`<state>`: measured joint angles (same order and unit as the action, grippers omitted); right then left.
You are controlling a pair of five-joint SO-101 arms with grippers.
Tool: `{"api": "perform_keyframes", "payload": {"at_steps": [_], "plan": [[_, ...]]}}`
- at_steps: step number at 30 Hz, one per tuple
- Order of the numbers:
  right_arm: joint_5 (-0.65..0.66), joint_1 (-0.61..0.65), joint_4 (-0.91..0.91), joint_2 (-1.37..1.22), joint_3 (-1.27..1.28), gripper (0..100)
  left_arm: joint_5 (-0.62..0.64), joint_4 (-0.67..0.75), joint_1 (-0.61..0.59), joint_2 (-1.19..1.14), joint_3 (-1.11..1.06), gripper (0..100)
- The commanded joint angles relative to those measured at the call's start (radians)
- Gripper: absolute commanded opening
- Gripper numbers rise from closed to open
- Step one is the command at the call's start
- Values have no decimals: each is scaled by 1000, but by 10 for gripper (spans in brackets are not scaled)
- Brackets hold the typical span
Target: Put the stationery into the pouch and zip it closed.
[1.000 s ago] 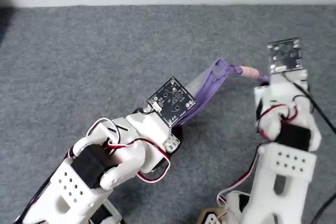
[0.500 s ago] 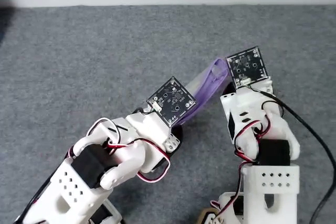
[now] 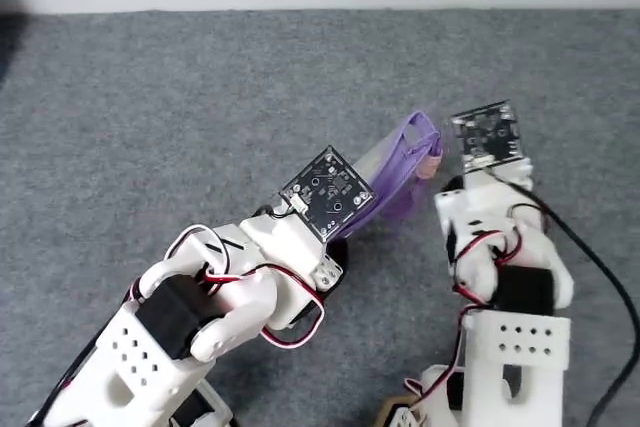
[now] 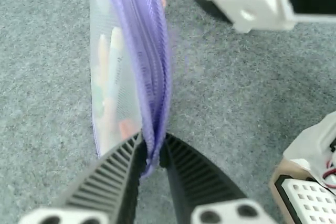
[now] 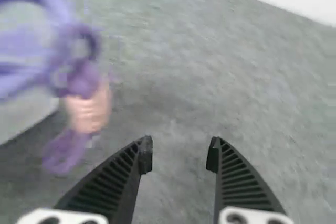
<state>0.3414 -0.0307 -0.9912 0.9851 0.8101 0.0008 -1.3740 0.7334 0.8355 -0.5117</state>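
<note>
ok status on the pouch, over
Left gripper shut on pouch, near end. Right gripper open, beside pink piece at the far end, not touching. Stationery inside. Nothing in the way.

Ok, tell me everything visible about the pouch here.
The pouch is a see-through mesh-like sleeve with purple trim and a purple zipper along its upper edge. It stands on edge, with pale stationery showing through its side. The left tool pinches one end of the zipper edge. A purple loop and a pinkish piece sit at the far end, apart from the open right tool.
</note>
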Motion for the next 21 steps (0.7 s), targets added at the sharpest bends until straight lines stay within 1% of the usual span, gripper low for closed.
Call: {"api": "perform_keyframes", "payload": {"at_steps": [1, 4, 7, 14, 21], "plan": [[-46, 91, 10, 68, -8, 167, -5, -5, 0, 34, 13, 12], [-77, 160, 10, 117, -6, 166, -5, -6, 0, 35, 13, 12], [-78, 197, 33, 130, -5, 165, -5, -6, 0, 35, 13, 12], [-72, 163, 151, 71, -5, 161, -6, -5, 0, 35, 13, 12], [-72, 140, 168, 59, -6, 11, -6, -5, 0, 35, 13, 12]]}}
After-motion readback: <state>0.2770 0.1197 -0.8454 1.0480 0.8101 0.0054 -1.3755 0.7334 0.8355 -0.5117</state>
